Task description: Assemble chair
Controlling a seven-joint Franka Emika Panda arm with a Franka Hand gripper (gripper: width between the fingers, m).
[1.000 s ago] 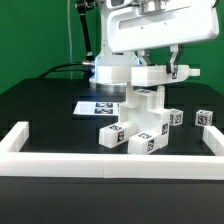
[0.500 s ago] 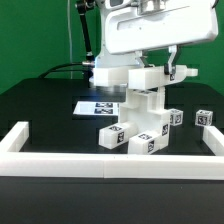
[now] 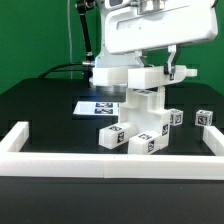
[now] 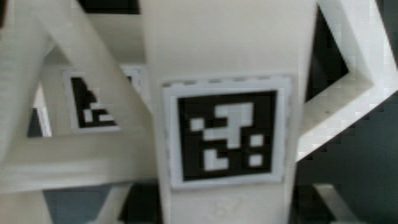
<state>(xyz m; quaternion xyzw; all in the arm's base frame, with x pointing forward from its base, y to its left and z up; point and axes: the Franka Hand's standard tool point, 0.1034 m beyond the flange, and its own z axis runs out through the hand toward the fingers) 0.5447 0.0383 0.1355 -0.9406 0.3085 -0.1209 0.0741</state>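
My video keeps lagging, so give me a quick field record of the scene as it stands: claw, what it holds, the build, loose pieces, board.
claw: shut on chair part
chair part: white tagged piece, held directly above the chair stack; the tag is mid-wrist view
chair stack: partly built, mid-table; whether it is joined to the held part cannot be told
tagged block: loose, on the exterior view's right
marker board: flat, behind the stack

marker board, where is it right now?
Exterior view: the marker board lies flat on the black table, just behind the chair parts and to the exterior view's left of them.
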